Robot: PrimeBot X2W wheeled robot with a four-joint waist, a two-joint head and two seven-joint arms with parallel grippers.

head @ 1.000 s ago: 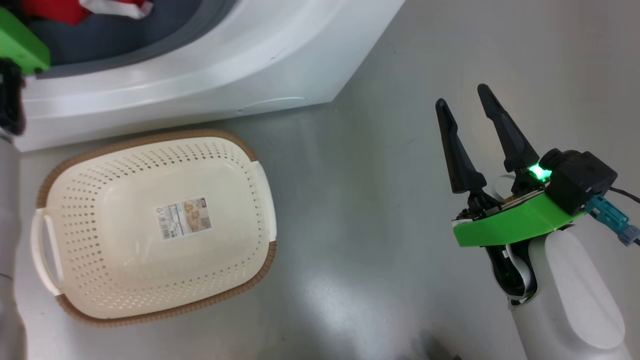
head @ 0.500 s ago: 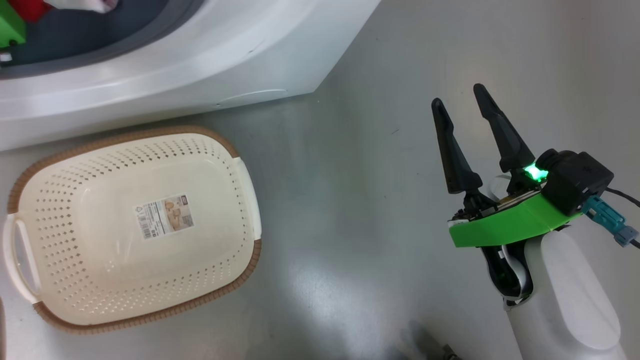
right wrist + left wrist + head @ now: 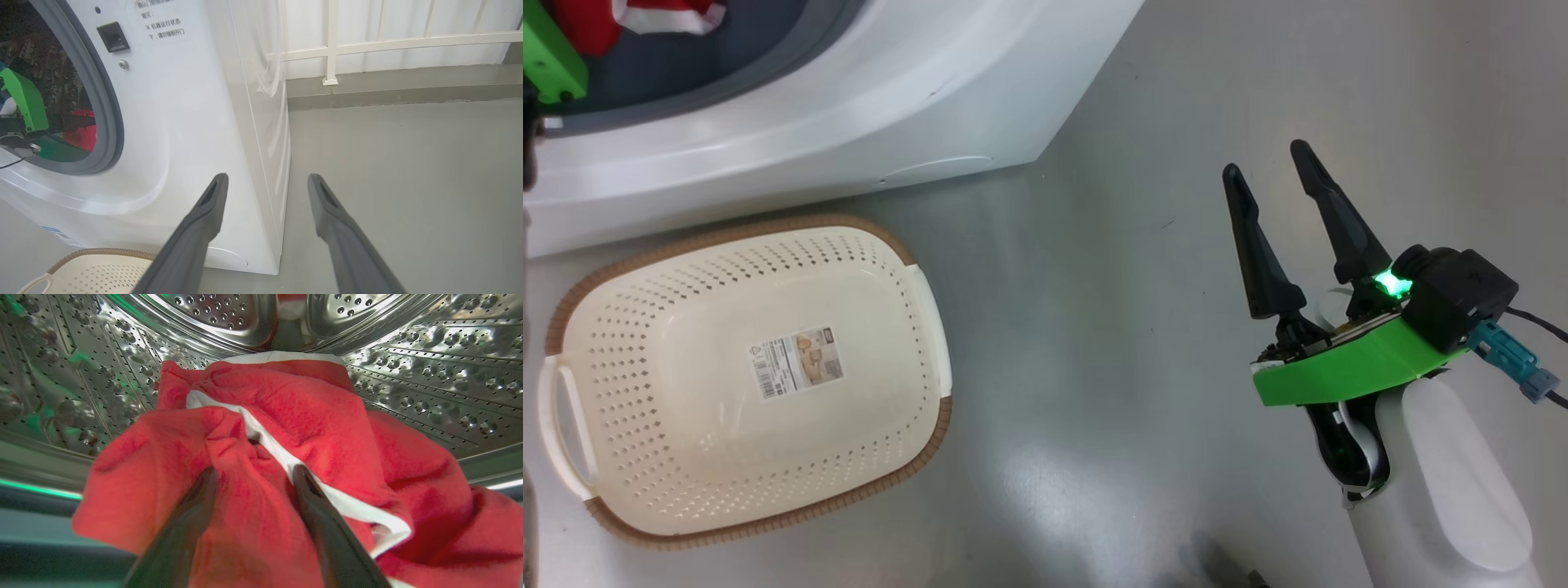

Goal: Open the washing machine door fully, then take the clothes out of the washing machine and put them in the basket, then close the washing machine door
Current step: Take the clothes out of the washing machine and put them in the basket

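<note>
One broad stretch of grey floor (image 3: 1111,343), carrying everything else. Next in size, a big white front-loading washing machine (image 3: 849,106) at the upper left of the head view, its mouth open and edged by a grey rubber ring (image 3: 108,122). Inside, a shiny perforated steel drum (image 3: 429,347). Low in that drum, near the mouth, the clothes (image 3: 310,416): bright red fabric with white trim, bunched into soft folds. On the floor just in front of the machine, a cream perforated basket (image 3: 629,351) with a brown woven-look rim and side handles, sitting upright. Well to the right of the basket, above bare floor, the right claw (image 3: 1263,157), its two long dark fingers spread wide and gripping nothing. Reaching into the drum, the left claw (image 3: 254,470), fingers likewise spread, tips pressed against the red fabric, a ridge of cloth lying between them without being pinched. Smallest of all, a paper sticker (image 3: 796,363) on the basket's bottom.
</note>
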